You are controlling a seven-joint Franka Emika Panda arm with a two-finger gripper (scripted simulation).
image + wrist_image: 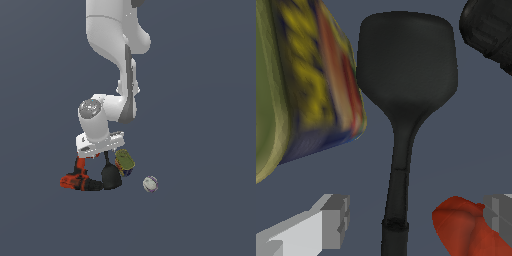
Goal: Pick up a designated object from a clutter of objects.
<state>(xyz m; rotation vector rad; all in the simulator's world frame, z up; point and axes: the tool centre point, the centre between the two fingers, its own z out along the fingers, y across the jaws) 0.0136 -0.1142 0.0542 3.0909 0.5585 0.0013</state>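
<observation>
The designated object is an all-black spatula (pixel 406 65), lying flat with its broad rounded blade away from the wrist and its thin handle (pixel 396 200) running back between my fingers. My gripper (pixel 416 220) is open, low over the clutter, with one grey finger (pixel 333 220) on each side of the handle and not touching it. The orange-red part of the drill (pixel 466 227) lies between the handle and the other finger (pixel 501 212). In the exterior view the spatula (pixel 111 176) shows just below the white hand (pixel 100 142).
An olive-yellow can (pixel 301 85) lies close beside the blade, and the drill's black part (pixel 488 30) sits on the blade's other side. In the exterior view the drill (pixel 76 180), the can (pixel 125 162) and a small whitish ball (pixel 150 183) rest on a dark grey floor.
</observation>
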